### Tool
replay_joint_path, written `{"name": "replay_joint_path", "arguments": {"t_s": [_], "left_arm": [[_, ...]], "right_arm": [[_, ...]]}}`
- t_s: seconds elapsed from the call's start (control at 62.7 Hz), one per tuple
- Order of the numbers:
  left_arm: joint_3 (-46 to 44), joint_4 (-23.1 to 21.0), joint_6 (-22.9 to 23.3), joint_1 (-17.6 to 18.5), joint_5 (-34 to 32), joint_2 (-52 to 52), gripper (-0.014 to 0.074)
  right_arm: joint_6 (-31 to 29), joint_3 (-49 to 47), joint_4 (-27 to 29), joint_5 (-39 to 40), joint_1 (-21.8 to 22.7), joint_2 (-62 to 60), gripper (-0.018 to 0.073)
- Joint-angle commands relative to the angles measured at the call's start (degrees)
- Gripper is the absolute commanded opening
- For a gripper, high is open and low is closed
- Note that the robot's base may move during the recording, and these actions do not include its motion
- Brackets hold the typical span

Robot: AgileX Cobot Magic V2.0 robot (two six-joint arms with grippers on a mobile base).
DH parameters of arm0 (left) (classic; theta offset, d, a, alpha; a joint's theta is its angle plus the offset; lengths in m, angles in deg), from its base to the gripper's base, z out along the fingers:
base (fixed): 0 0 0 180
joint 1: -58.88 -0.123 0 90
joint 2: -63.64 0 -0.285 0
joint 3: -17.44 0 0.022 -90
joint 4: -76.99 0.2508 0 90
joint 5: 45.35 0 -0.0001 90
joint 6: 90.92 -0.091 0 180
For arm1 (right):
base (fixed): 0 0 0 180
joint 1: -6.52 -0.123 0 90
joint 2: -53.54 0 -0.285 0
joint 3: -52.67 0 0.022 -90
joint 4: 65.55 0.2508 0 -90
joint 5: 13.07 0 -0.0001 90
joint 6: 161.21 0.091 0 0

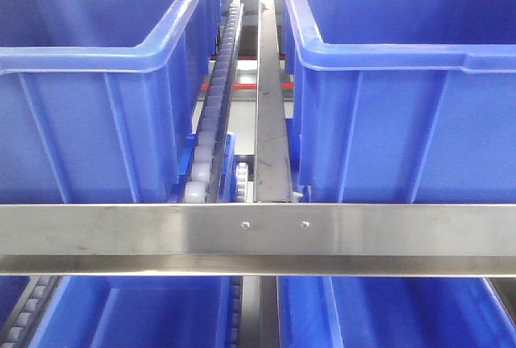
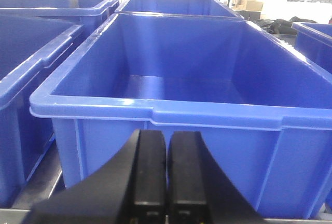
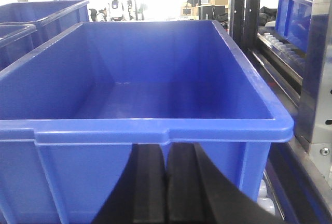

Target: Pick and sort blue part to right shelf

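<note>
The blue part is out of view in all three views. My left gripper is shut with nothing between its black fingers, and it sits just in front of the near wall of an empty blue bin. My right gripper is likewise shut and holds nothing; it stands close against the near wall of another empty blue bin. Neither gripper shows in the front view.
Two large blue bins stand side by side on the shelf, split by a roller track and a steel rail. A steel crossbar runs across the front. Lower bins sit beneath. A shelf post rises at right.
</note>
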Motion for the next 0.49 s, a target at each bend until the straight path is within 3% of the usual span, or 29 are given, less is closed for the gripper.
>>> {"name": "replay_joint_path", "arguments": {"t_s": [0.0, 0.144, 0.287, 0.479], "left_arm": [[1.2, -0.6, 0.5, 0.5, -5.2, -1.3, 0.0124], [1.2, -0.4, 0.5, 0.5, -5.2, -1.3, 0.0124], [1.2, 3.8, 0.5, 0.5, -5.2, -1.3, 0.0124], [1.2, 3.8, 0.5, 0.5, -5.2, -1.3, 0.0124]], "right_arm": [[-0.1, -1.1, -0.6, 5.3, 0.4, -1.3, 0.0058], [-0.1, -1.1, -0.6, 5.3, 0.4, -1.3, 0.0058], [-0.1, -1.1, -0.6, 5.3, 0.4, -1.3, 0.0058], [-0.1, -1.1, -0.6, 5.3, 0.4, -1.3, 0.0058]]}}
